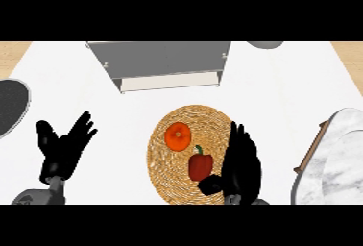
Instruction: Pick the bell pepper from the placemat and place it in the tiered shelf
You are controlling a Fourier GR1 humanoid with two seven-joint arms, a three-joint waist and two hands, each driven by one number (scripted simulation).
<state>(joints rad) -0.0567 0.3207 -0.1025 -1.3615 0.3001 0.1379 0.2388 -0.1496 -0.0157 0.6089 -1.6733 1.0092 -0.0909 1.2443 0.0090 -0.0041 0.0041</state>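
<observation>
R hand w/ straight fingers sits just right of bell pepper on woven placemat, thumb near its base, L hand spread open on tabletop, tiered shelf farthest back.

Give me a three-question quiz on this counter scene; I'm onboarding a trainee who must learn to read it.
1. True or false: the pepper already sits in the shelf.
2. Which hand is next to the pepper? A) left hand B) right hand
3. Fill in: besides the pepper, the placemat holds a round ______ thing.

Key:
1. False; it lies on the placemat, with the shelf farther up the counter.
2. B; the right hand is at the pepper's right side, while the left hand is open, fingers up, off to the mat's left.
3. Orange.
</observation>
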